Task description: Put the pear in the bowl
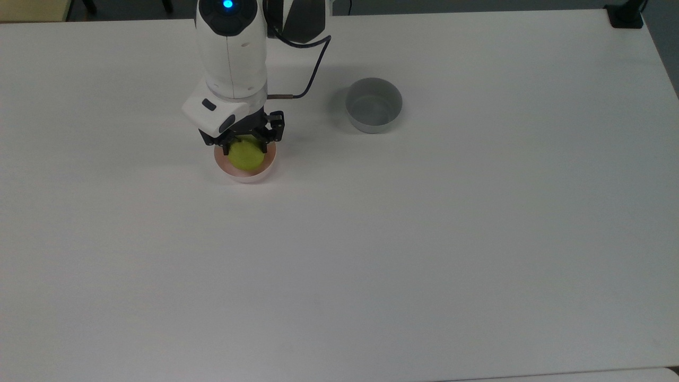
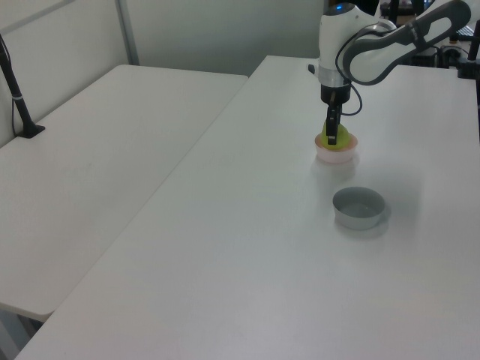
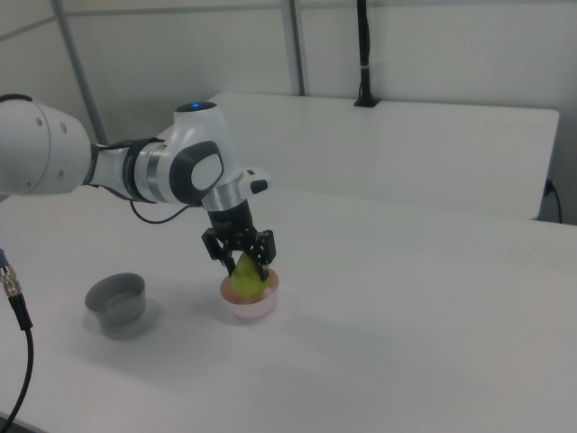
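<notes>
Pear (image 1: 246, 156): small, rounded, yellow-green fruit with a smooth matte skin; in the right view (image 3: 245, 275) it tapers upward to a narrower top held between the fingers. Stem hidden by the gripper. It fills most of the bowl's opening, its lower part inside the rim; whether it touches the bottom cannot be told.

Bowl (image 1: 262, 172): pale pink, round, smooth-sided plastic, standing upright on the desk (image 1: 403, 244); seen also in the left view (image 2: 337, 155) and the right view (image 3: 252, 306).

Gripper (image 1: 243, 141): black two-finger unit on a white arm, pointing straight down over the bowl, fingers clamped on the upper part of the pear, one on each side (image 3: 240, 255). In the left view (image 2: 331, 132) it stands directly above the pink rim.

Grey bowl (image 1: 373, 104): similar size, upright, well apart from the pink one, toward the top view's right.

Desk: plain white surface.
</notes>
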### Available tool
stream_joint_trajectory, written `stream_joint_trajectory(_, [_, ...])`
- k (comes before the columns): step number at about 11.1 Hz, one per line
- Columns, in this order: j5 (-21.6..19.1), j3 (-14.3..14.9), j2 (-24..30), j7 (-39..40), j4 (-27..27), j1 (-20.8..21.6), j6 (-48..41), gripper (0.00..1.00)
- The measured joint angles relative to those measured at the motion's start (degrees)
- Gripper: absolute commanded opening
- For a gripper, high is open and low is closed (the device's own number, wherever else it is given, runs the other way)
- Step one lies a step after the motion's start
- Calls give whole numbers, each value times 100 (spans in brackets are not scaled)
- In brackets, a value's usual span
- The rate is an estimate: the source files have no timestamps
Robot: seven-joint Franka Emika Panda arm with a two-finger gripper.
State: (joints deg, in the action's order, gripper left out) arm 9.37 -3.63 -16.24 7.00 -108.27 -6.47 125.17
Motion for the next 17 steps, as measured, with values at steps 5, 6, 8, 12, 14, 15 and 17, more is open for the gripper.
stream_joint_trajectory(5, [204,-2,-155,-190,0,5,145,42])
stream_joint_trajectory(6, [229,-2,-155,-190,-1,5,145,52])
stream_joint_trajectory(8, [245,-2,-155,-190,-1,4,142,87])
stream_joint_trajectory(12, [246,-1,-147,-234,8,-9,86,100])
stream_joint_trajectory(14, [246,-1,-91,-268,32,-14,-13,100])
stream_joint_trajectory(15, [246,-1,-36,-284,95,-15,-129,100])
stream_joint_trajectory(17, [246,-1,184,-301,353,-18,-520,100])
